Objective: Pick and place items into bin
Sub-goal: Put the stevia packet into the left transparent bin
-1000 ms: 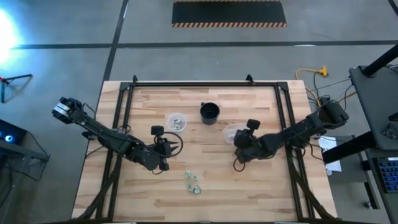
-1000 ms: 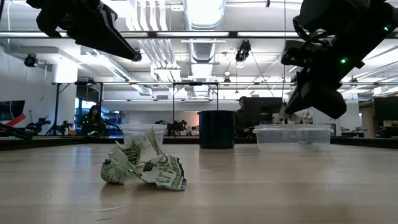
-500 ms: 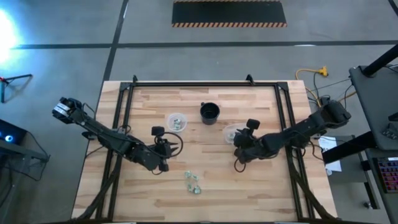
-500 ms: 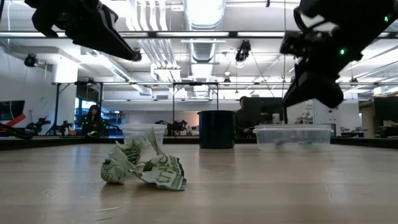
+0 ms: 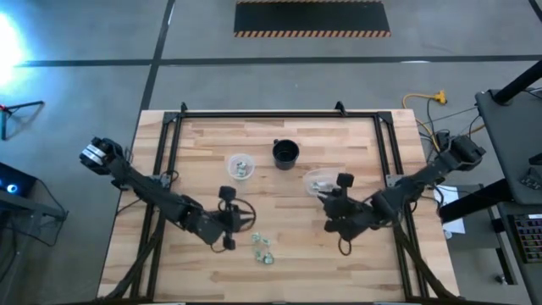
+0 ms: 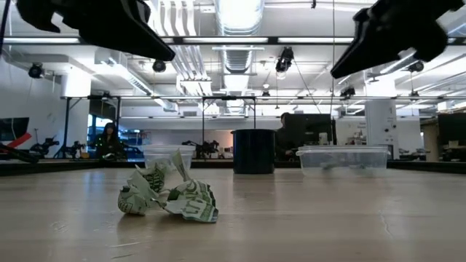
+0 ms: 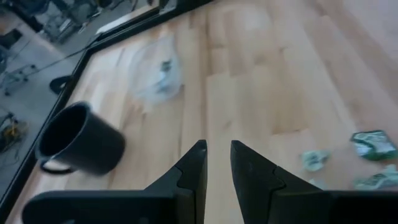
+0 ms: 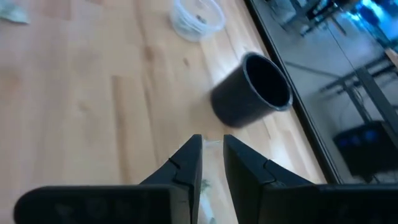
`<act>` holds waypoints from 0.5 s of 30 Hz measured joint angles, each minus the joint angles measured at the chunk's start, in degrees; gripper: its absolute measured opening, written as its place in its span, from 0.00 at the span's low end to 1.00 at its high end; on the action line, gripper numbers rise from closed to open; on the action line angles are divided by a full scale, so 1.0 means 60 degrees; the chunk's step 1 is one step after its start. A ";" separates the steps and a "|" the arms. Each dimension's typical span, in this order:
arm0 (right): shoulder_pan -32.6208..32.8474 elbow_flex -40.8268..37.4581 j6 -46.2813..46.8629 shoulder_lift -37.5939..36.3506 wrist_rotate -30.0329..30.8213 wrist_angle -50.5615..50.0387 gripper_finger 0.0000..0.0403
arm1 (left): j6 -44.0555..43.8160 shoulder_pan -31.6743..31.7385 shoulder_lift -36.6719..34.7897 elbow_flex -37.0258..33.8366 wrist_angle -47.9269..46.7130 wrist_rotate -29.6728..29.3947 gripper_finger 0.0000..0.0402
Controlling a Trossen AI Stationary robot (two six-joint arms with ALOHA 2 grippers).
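Hovering w/ fingers a narrow gap apart, nothing held, left gripper [image 5: 229,243] sits beside the items [image 5: 262,248] (likely next pick); right gripper [image 5: 339,222], same state, near clear bin [image 5: 318,180].

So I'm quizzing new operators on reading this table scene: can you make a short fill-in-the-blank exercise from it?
1. The mug near the table's far edge is ____ in colour.
2. The crumpled wrappers lie nearest the ____ gripper.
3. The shallow clear bin sits beside the ____ gripper.
4. Neither gripper holds ____.

Missing words: black; left; right; anything
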 joint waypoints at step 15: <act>0.1225 -0.0002 0.0436 0.0448 -0.0024 0.0001 0.13 | 0.0900 -0.0516 0.2675 0.1667 0.0202 0.0911 0.14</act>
